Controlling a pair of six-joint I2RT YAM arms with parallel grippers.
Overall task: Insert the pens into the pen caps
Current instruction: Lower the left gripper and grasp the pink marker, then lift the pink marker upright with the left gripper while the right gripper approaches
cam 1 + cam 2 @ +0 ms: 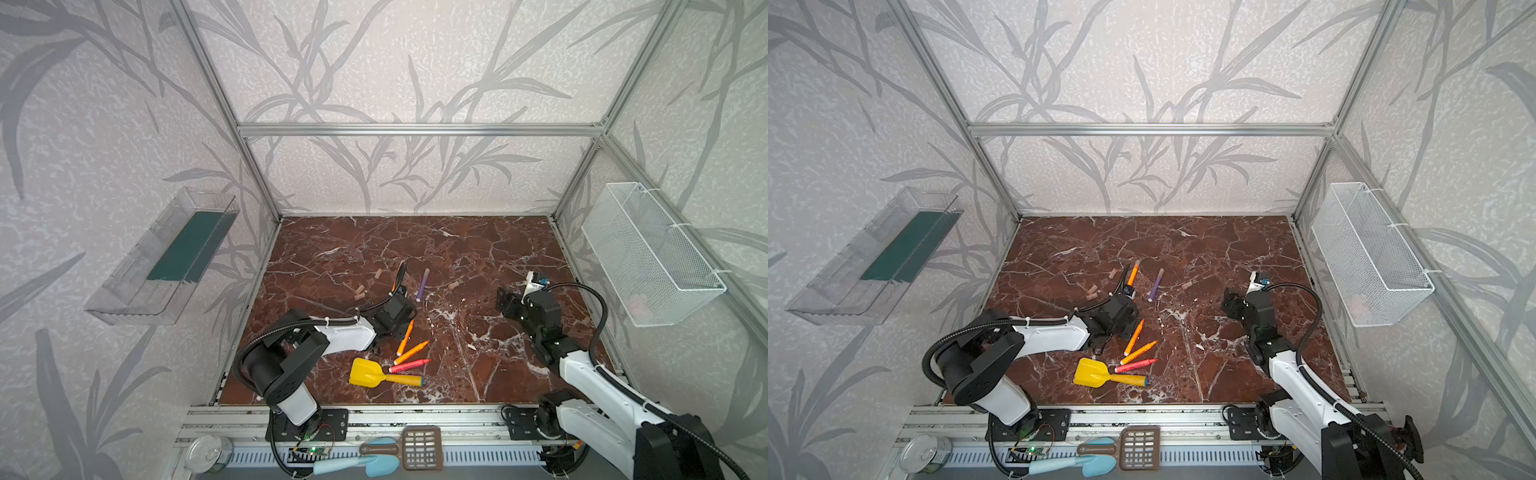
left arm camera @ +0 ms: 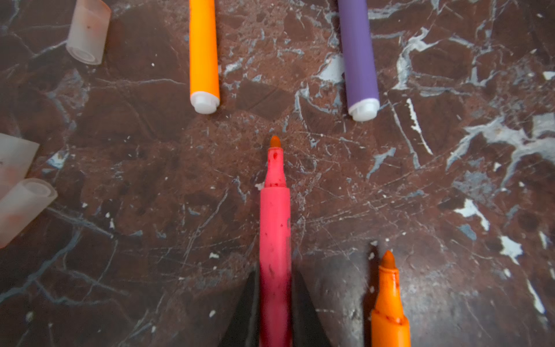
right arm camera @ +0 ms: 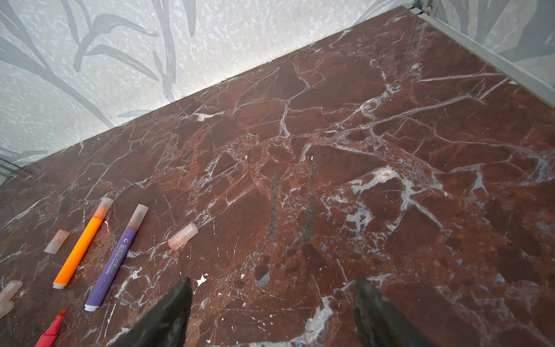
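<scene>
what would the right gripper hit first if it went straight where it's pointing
Likely just the bare table; the right gripper points past the loose pen cap, which lies off its line.

Past the pink pen [image 2: 274,225] in the left claw [image 2: 274,270], bare table [image 2: 150,150] runs to the butts of an orange pen [image 2: 203,54] and a purple pen [image 2: 359,54]. Caps [image 2: 24,207] crowd its left; another orange pen [image 2: 389,306] lies just right. Ahead of the wide-open right claw [image 3: 273,281], it's clear to the wall [image 3: 120,75].

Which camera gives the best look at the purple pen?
The right wrist view: the purple pen lies in full, capped, its printing visible. The left wrist view shows only its lower barrel and white butt end. Both top views show it whole but small.
</scene>
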